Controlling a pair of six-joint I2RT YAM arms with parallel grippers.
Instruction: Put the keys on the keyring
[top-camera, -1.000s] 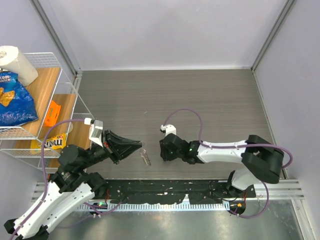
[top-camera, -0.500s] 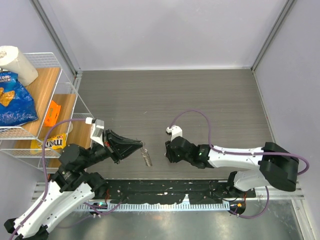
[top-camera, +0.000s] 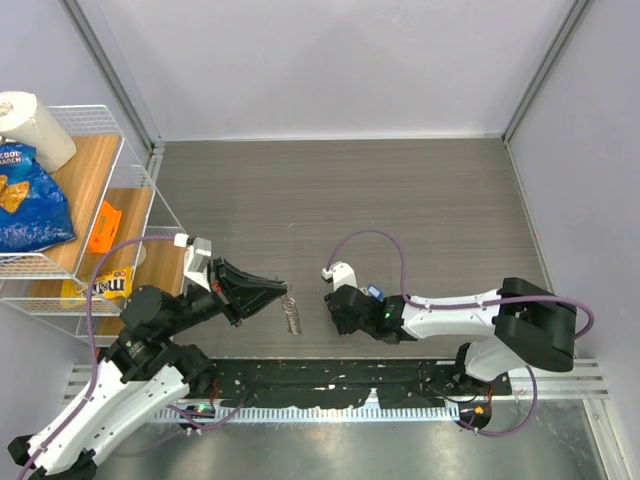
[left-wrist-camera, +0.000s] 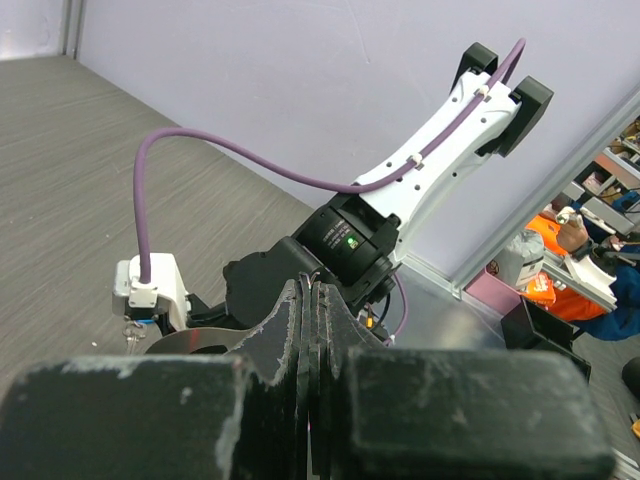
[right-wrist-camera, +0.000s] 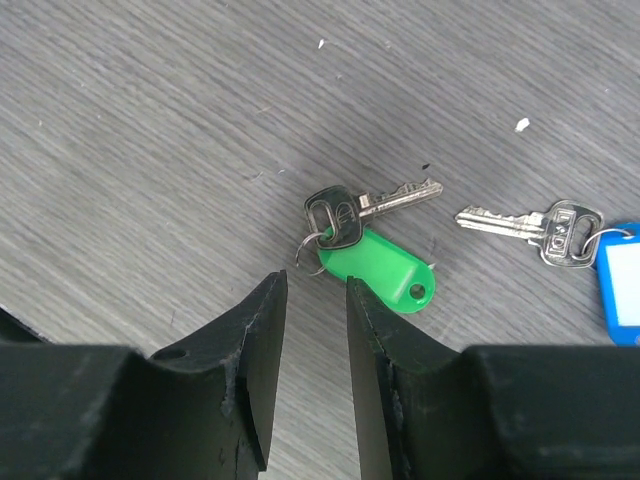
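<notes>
Table, near-edge middle: right gripper part-open and empty just above green-tagged key, blue-tagged key beside it; left gripper shut against keyring, hold unconfirmed; advise pinching the tag, not the thin blade.

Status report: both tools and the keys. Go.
Left tool shut, keyring at its tip, grip unconfirmed. Right tool open, empty, poised at green-tagged key. Blue-tagged key lying beside it. Nothing in the way.
</notes>
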